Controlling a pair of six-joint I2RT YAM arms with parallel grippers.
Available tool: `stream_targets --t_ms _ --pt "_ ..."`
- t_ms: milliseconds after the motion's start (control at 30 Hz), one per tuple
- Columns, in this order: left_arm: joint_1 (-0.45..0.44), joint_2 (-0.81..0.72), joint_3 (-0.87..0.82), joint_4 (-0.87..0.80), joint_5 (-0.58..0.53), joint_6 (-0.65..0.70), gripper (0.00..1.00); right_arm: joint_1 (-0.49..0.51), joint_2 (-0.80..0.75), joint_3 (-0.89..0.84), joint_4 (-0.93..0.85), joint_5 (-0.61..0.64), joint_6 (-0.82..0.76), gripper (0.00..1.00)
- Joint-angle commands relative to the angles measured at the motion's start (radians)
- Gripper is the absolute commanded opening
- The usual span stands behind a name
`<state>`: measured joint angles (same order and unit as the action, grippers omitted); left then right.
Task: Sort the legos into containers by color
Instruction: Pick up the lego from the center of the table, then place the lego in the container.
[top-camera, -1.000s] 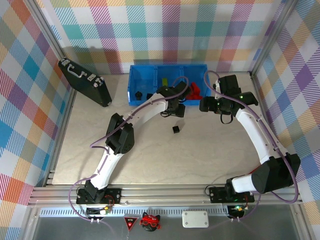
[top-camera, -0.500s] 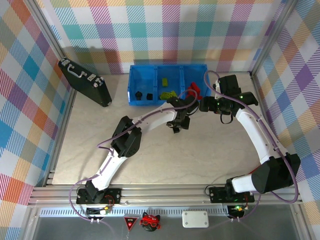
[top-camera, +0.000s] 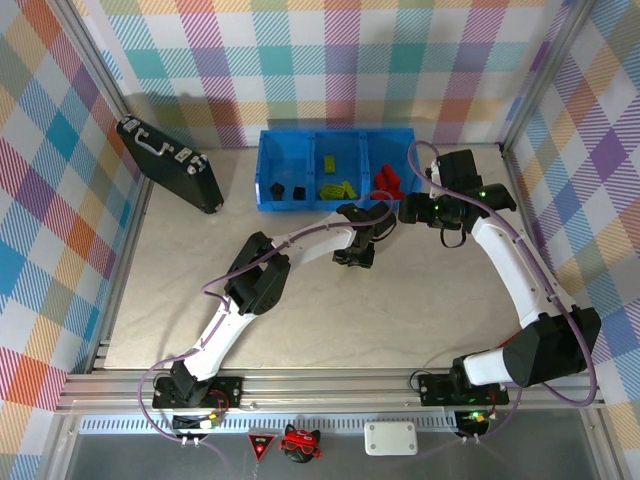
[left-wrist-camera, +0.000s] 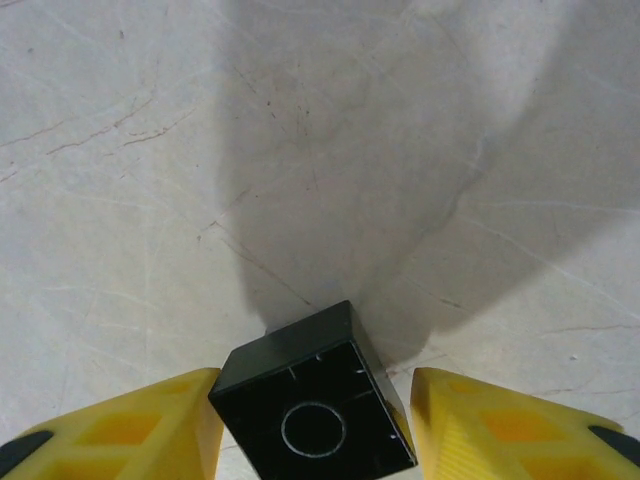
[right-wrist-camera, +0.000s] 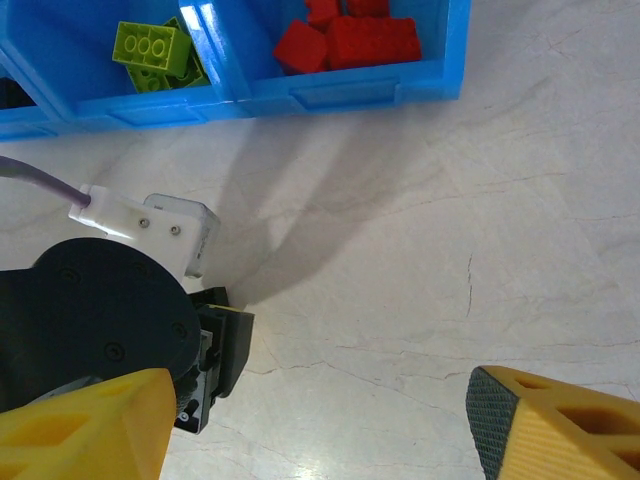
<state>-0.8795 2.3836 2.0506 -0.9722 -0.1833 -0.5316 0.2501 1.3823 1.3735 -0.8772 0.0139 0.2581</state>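
Note:
A black lego (left-wrist-camera: 315, 410) lies on the table between the yellow fingers of my left gripper (left-wrist-camera: 315, 425). The left finger touches it and a thin gap shows at the right finger. Seen from above, my left gripper (top-camera: 353, 257) points down at the table just in front of the containers (top-camera: 300, 205). This blue tray holds black legos (top-camera: 285, 189) on the left, lime green legos (top-camera: 335, 187) in the middle and red legos (top-camera: 388, 180) on the right. My right gripper (top-camera: 410, 210) hovers open by the tray's right end, with bare table between its fingers (right-wrist-camera: 90, 425).
A black briefcase (top-camera: 170, 163) lies at the back left. Plaid walls and metal posts close in the table. The left arm's wrist (right-wrist-camera: 100, 320) sits close beside my right gripper. The tray's front wall (right-wrist-camera: 330, 95) is just ahead of it.
My left gripper has moved from the tray's front edge down to the black lego on the table, and its jaws have narrowed around it. The right arm has not moved.

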Motion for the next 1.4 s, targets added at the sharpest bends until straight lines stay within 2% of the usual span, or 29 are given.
stream_targets --t_ms 0,400,733,1100,1367 --pt "-0.003 0.015 -0.006 0.001 0.000 -0.002 0.49 0.004 -0.026 0.005 -0.017 -0.014 0.016 0.78" --pt "-0.003 0.005 0.017 -0.007 -0.014 0.018 0.37 0.004 -0.023 0.018 -0.026 -0.017 0.016 0.77" --pt "0.018 -0.046 0.038 -0.041 -0.048 0.052 0.35 0.006 -0.017 0.029 -0.034 -0.019 0.015 0.77" --pt "0.124 -0.156 0.046 -0.095 -0.114 0.109 0.35 0.006 -0.002 0.034 -0.033 -0.022 0.014 0.77" --pt "0.261 -0.210 0.076 -0.099 -0.124 0.154 0.35 0.006 0.000 0.037 -0.037 -0.019 0.012 0.77"
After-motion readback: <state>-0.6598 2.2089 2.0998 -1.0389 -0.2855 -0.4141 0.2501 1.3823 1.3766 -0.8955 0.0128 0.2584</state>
